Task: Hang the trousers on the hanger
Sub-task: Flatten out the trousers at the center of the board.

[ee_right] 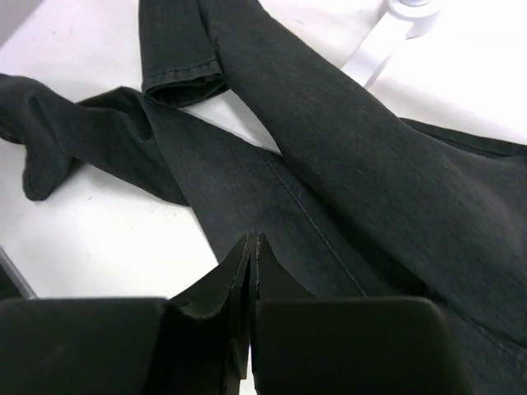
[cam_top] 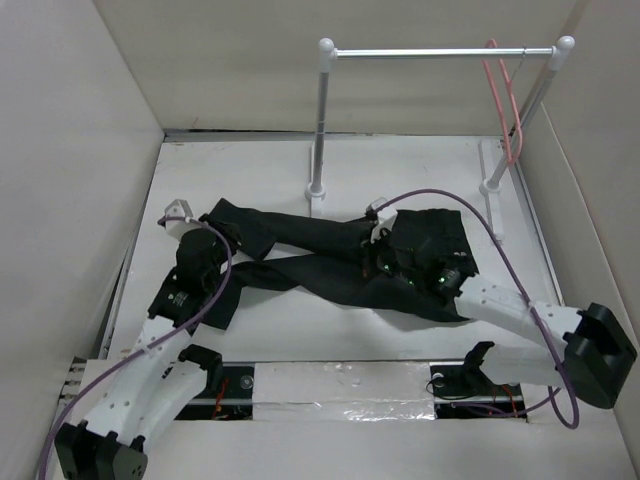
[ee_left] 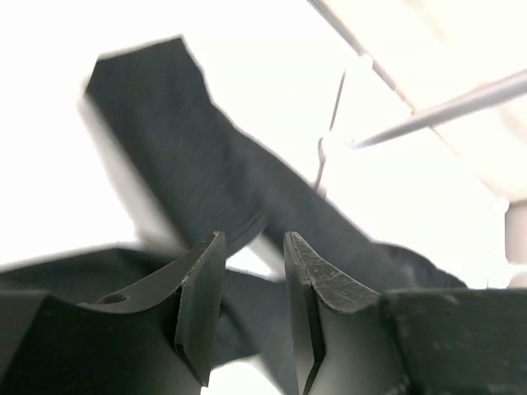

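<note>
The black trousers (cam_top: 330, 265) lie flat on the white table, the waist at the right and the two legs crossing towards the left. The pink hanger (cam_top: 505, 100) hangs from the right end of the white rail (cam_top: 440, 52), far from both arms. My left gripper (cam_top: 180, 213) is at the leg ends on the left. In the left wrist view the left gripper (ee_left: 254, 239) is open, nothing between its fingers, with the trousers (ee_left: 206, 173) beyond. My right gripper (cam_top: 378, 222) is over the trousers' middle. In its wrist view the right gripper (ee_right: 253, 237) is shut just above a leg (ee_right: 346, 140), with no cloth seen pinched.
The rail stands on two posts at the back, the left post base (cam_top: 316, 192) just behind the trousers. The same base shows at the top of the right wrist view as a white foot (ee_right: 408, 12). Tall beige walls close in the left, back and right sides.
</note>
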Tool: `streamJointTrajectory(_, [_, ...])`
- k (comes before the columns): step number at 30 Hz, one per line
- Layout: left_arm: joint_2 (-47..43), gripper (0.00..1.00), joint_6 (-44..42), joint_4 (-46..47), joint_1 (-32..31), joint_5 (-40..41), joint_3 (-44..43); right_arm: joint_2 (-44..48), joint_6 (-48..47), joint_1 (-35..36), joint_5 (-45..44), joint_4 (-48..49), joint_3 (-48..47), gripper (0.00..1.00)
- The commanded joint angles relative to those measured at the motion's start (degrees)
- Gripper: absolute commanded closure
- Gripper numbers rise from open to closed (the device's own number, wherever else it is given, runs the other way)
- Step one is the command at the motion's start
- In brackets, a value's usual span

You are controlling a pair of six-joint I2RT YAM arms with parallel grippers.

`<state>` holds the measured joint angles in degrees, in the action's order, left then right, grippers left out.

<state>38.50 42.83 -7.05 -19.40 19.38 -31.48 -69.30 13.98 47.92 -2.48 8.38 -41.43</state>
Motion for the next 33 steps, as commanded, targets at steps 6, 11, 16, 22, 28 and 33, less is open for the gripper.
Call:
streamJointTrajectory(6, [14.57,0.65,-6.70,5.73,-3.36,-0.91,-8.59,10.05,0.17,-0.81,-6.66,0.77,2.75,0.56])
streamJointTrajectory(11, [32.12,0.61,-7.68,1.09,-11.79,5.30,-14.37,14.88,0.26,-5.20,-2.89,3.48,7.06,0.63])
streamJointTrajectory(16, [40.24,0.55,-5.74,-2.36,-15.67,13.05,-19.40,15.77,-0.09,-5.91,-0.25,5.41,9.00,0.74])
streamJointTrajectory(22, [50.78,0.53,-6.44,-7.53,-16.29,19.81,-25.90,15.16,-0.09,-5.91,2.04,4.36,8.12,0.70])
streamJointTrajectory(28, [55.98,0.54,-6.70,-8.42,-16.81,22.63,-27.66,14.81,0.08,-5.91,4.15,5.06,8.21,0.69])
streamJointTrajectory(33, [59.93,0.58,-6.36,-10.17,-16.81,25.44,-29.42,14.81,0.08,-5.91,4.06,4.98,8.12,0.69])
